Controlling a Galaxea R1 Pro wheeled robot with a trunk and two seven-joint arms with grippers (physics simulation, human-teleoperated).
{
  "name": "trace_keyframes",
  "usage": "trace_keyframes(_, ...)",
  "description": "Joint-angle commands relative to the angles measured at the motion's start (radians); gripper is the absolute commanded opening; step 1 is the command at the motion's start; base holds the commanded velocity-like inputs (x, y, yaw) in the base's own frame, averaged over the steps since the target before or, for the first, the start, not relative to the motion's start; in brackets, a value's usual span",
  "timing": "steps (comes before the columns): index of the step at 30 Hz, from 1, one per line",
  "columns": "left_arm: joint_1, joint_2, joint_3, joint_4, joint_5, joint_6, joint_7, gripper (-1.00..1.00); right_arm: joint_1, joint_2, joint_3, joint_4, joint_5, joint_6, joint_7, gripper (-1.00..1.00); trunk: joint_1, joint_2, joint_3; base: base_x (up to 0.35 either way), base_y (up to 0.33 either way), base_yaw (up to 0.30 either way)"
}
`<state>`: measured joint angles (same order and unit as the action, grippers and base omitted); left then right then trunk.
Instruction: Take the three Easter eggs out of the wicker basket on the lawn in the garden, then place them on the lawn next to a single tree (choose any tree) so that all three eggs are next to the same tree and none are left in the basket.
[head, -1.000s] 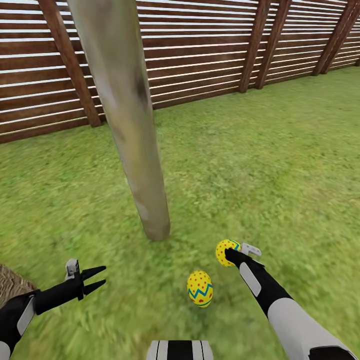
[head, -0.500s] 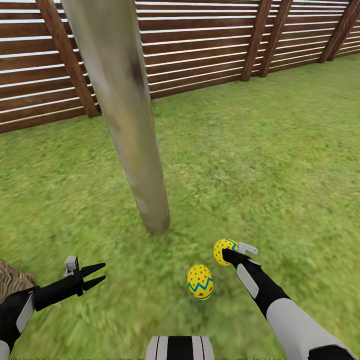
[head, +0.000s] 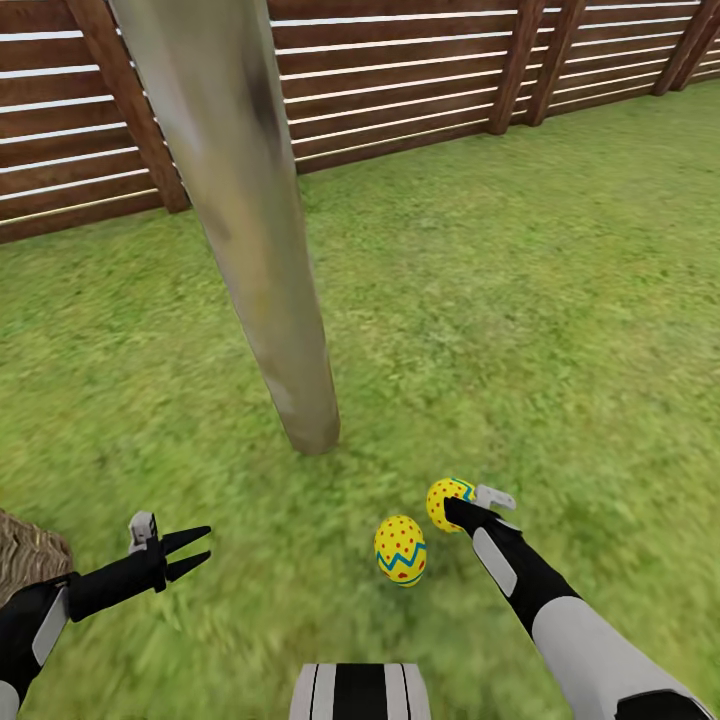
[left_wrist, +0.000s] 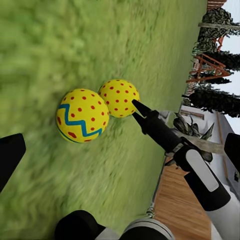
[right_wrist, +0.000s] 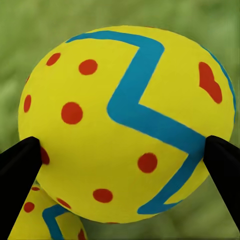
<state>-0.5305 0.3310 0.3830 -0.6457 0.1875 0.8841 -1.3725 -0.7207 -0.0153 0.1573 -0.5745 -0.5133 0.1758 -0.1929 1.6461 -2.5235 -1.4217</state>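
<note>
R end effector (head: 452, 505) clamped on egg (head: 446, 500) — low over lawn (head: 520, 300), just R of grounded egg (head: 400, 549) | tree (head: 300, 400) near, far-L of both | L end effector (head: 190, 553) apart, empty | next: release, judged.

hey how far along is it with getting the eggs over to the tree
One egg already lies on the lawn near the tree. A second egg is in the right tool, clamped between its fingers and low beside the first. The left tool is open and empty. A third egg isn't visible; the basket shows just at the edge, contents unseen. Left: release this egg, then fetch the third.
</note>
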Motion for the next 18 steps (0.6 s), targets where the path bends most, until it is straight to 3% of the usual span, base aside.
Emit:
trace_keyframes(1,0.0,0.0,0.001,0.0,0.001,0.01,-0.003,1.0,0.0,-0.002,0.009,-0.002,-0.008,0.004,-0.01,-1.0,0.0,0.0,-0.001,0.0,0.0,0.0)
trace_keyframes(5,0.0,0.0,0.002,0.0,0.001,0.01,-0.003,1.0,0.0,-0.002,0.01,0.003,-0.008,0.004,-0.01,-1.0,0.0,0.0,-0.001,0.014,-0.004,0.0)
trace_keyframes(10,0.0,0.0,0.002,0.0,0.001,0.01,-0.003,1.0,0.0,-0.002,0.01,0.004,-0.008,0.004,-0.01,-1.0,0.0,0.0,-0.001,0.191,-0.057,0.0)
trace_keyframes(18,0.0,0.0,0.002,0.0,0.001,0.01,-0.003,1.0,0.0,0.0,0.01,0.004,-0.008,0.004,-0.01,-1.0,0.001,-0.001,-0.008,0.013,-0.002,0.0)
